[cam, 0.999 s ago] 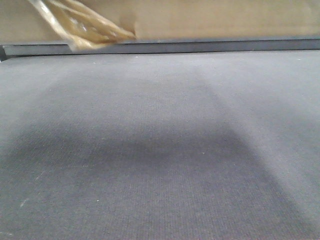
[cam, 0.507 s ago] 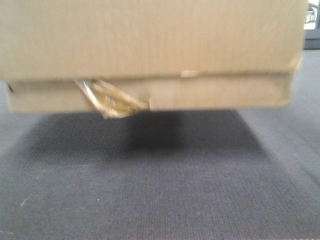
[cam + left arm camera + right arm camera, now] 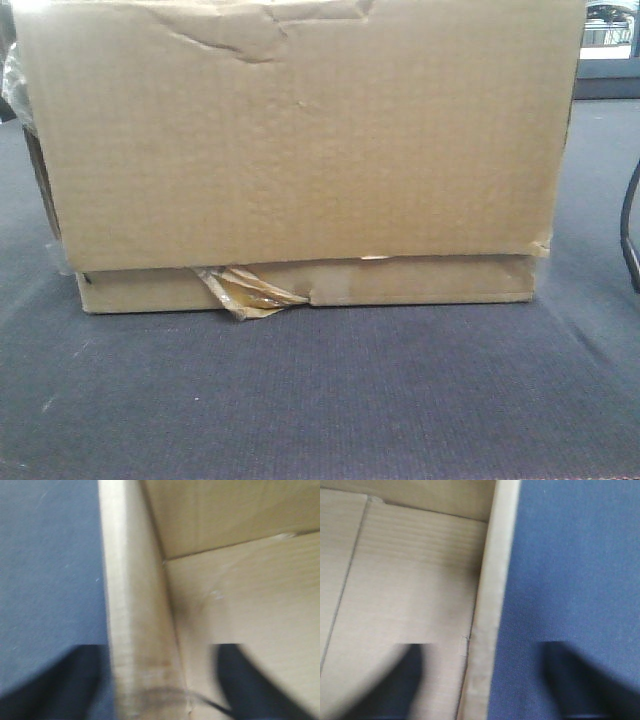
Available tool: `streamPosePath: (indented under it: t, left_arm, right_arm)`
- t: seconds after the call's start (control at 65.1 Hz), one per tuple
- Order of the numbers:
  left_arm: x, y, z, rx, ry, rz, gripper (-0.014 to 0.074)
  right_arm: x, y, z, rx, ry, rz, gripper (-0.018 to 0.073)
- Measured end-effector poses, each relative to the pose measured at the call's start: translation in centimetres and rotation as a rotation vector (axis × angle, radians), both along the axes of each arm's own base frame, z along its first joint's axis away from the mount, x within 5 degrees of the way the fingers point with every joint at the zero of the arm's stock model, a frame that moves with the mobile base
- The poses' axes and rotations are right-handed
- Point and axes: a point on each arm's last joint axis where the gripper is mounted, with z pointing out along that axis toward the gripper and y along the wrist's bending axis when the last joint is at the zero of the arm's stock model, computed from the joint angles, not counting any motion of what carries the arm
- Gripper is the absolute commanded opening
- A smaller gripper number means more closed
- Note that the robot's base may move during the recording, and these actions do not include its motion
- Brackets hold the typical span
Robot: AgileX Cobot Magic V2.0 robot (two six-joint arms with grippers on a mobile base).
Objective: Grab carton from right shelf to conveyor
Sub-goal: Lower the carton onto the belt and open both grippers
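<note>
While the large plain brown corrugated cardboard carton [image 3: 300,150] sits on the dark navy-grey ribbed fabric conveyor belt [image 3: 320,400] (twisted amber tape [image 3: 245,292] at its base), the left gripper [image 3: 157,652] and right gripper [image 3: 482,650] straddle opposite walls, jaws spread, unclamped.

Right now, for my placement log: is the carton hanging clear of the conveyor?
No, the carton rests flush on the conveyor, with no gap under its bottom edge.
</note>
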Motion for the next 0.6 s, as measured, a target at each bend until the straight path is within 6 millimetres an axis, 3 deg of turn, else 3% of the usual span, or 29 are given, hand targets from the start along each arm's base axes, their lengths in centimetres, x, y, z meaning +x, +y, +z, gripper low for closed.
streamPosePath:
  t: [0.23, 0.43, 0.492, 0.599]
  left_arm:
    - [-0.9, 0.0, 0.9, -0.037, 0.016, -0.017, 0.0609]
    - [-4.0, 1.1, 5.4, -0.066, -0.072, -0.070, 0.0609]
    - [-5.1, 1.8, 6.8, -0.073, -0.105, -0.085, 0.0609]
    - [-7.4, 4.8, 9.8, -0.113, -0.160, -0.100, 0.0603]
  right_arm:
    - [-0.7, -0.3, 2.0, 0.022, -0.050, -0.006, 0.0568]
    - [-3.3, -1.5, 6.2, 0.059, -0.156, -0.010, 0.0547]
    - [-4.3, -2.3, 7.6, 0.070, -0.187, -0.019, 0.0494]
    - [-6.2, -5.0, 9.6, 0.080, -0.234, -0.075, 0.0287]
